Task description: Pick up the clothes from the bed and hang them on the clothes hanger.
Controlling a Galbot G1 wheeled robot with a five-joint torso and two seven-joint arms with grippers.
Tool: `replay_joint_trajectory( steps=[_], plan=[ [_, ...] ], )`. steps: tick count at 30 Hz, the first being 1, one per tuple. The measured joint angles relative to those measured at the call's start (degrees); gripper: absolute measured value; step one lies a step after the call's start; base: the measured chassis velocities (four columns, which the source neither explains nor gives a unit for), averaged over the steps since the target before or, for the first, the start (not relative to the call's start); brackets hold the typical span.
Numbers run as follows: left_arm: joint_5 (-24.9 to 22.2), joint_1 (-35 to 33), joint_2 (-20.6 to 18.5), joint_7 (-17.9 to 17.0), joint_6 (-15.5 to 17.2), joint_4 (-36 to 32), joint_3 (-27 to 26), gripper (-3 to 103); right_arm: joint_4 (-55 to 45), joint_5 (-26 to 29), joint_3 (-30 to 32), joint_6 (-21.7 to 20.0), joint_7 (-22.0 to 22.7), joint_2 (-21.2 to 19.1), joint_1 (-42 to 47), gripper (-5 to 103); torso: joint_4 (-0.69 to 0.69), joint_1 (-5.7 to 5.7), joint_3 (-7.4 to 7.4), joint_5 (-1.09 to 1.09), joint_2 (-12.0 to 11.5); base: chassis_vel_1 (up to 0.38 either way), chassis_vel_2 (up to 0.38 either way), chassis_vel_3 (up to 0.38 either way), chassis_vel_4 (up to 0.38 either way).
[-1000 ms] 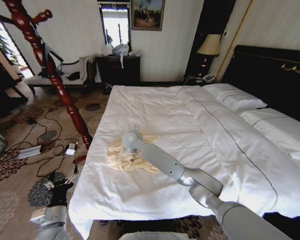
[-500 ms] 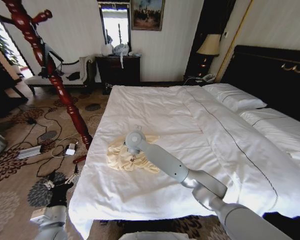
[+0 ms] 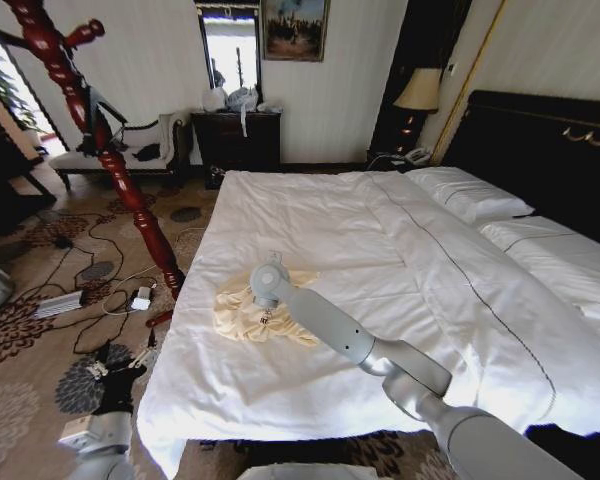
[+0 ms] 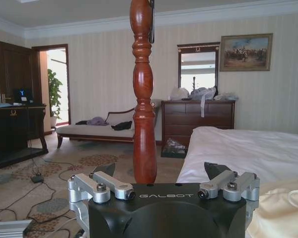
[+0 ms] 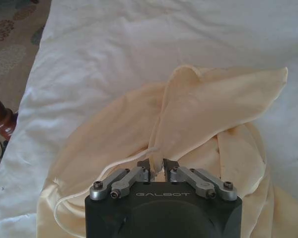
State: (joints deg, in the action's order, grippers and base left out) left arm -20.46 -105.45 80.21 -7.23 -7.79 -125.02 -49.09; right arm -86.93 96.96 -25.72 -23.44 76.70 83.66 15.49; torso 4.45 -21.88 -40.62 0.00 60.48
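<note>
While the cream clothes point(image 3: 252, 312) lie crumpled near the bed's point(image 3: 310, 220) foot edge, the right hand point(image 5: 156, 167) pinches a raised fold, fingertips closed, ready for lifting; the left hand point(image 4: 161, 178) waits open beside the bed.

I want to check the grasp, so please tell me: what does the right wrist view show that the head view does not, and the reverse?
Right wrist view alone: the right gripper with its fingertips shut on a raised fold of the clothes. Head view alone: the whole scene, with the right arm reaching from the robot over the bed to the garment, the pillows, the dark headboard and the red wooden post beside the bed. Both share: the cream-yellow clothes lying crumpled on the white duvet near the bed's edge, and the base of the post.
</note>
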Motion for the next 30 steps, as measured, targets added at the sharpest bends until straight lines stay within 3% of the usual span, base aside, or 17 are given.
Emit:
replay_joint_trajectory(
  steps=[1,2,8,12,14,16,17,18,20,22,24,25,26,27,30],
  plan=[
    [0.0,0.0,0.0,0.0,0.0,0.0,0.0,100,-0.4,-0.1,-0.1,0.1,-0.3,-0.3,0.0,17,0.00,0.00,0.00,0.00,0.0,0.000,0.000,0.000,0.000],
    [0.0,0.2,0.0,0.0,0.0,0.1,0.1,100,-2.9,-0.1,-0.5,0.3,-1.8,-1.8,0.2,6,0.02,0.00,0.00,0.00,0.0,0.000,0.000,0.000,0.000],
    [-0.2,0.7,-0.2,0.0,-0.1,0.2,0.2,100,-8.6,-1.5,-1.1,0.4,-8.2,-6.4,0.0,1,0.00,0.00,0.00,0.01,0.0,0.000,0.000,0.000,0.000],
    [-1.4,1.7,-1.2,-0.2,0.0,0.2,0.3,100,-14.1,-4.3,0.3,0.1,-19.5,-15.5,-2.8,0,0.00,0.00,0.00,0.02,0.0,0.000,0.000,0.000,0.000],
    [-1.7,1.9,-1.4,-0.3,0.1,0.2,0.3,100,-14.8,-4.1,1.0,0.0,-21.0,-17.5,-3.4,0,0.00,0.00,0.00,0.02,0.0,0.000,0.000,0.000,0.000],
    [-3.1,2.8,-2.3,-0.7,0.5,-0.4,0.6,100,-16.8,-4.6,3.7,0.1,-28.4,-24.0,-5.3,0,0.04,0.00,0.00,0.02,0.0,0.000,0.000,0.000,0.000],
    [-3.1,2.8,-2.3,-0.7,0.5,-0.4,0.6,100,-16.8,-4.6,3.7,0.1,-28.4,-24.0,-5.3,0,0.04,0.00,0.00,0.02,0.0,0.000,0.000,0.000,0.000],
    [-4.2,3.3,-2.9,-1.0,1.0,-1.0,0.8,100,-17.3,-5.2,4.9,0.6,-32.2,-26.0,-6.1,0,0.04,0.00,0.00,0.03,0.0,0.000,0.000,0.000,0.000],
    [-9.3,5.5,-5.0,-2.4,3.7,-3.6,1.3,100,-18.3,-6.6,7.3,3.5,-41.9,-29.6,-8.3,0,0.00,0.00,0.00,0.02,0.0,0.000,0.000,0.000,0.000],
    [-10.6,6.0,-5.5,-2.7,4.4,-4.1,1.4,100,-18.5,-6.8,7.7,4.1,-43.8,-30.2,-8.8,0,0.00,0.00,0.00,0.02,0.0,0.000,0.000,0.000,0.000],
    [-16.0,8.2,-8.2,-4.1,7.5,-5.9,1.7,100,-19.2,-7.6,9.1,6.8,-50.3,-32.3,-10.5,0,-0.01,0.00,0.00,0.00,0.0,0.000,0.000,0.000,0.000],
    [-21.7,9.9,-11.1,-5.5,10.4,-7.0,1.9,100,-19.7,-7.9,10.0,9.5,-55.9,-34.0,-12.2,0,0.01,0.00,0.00,0.01,0.0,0.000,0.000,0.000,0.000],
    [-24.6,10.7,-12.5,-6.1,11.8,-7.6,1.9,100,-20.0,-7.9,10.4,11.0,-58.4,-34.8,-13.1,0,0.02,0.00,0.00,0.01,0.0,0.000,0.000,0.000,0.000],
    [-24.6,10.7,-12.5,-6.1,11.8,-7.6,1.9,100,-20.0,-7.9,10.4,11.0,-58.4,-34.8,-13.1,0,0.02,0.00,0.00,0.01,0.0,0.000,0.000,0.000,0.000],
    [-35.0,14.3,-17.6,-8.7,16.5,-9.2,2.2,100,-21.5,-4.7,11.9,14.0,-65.4,-38.0,-17.9,0,0.01,0.00,0.00,0.01,0.0,0.000,0.000,0.000,0.000]
  ],
)
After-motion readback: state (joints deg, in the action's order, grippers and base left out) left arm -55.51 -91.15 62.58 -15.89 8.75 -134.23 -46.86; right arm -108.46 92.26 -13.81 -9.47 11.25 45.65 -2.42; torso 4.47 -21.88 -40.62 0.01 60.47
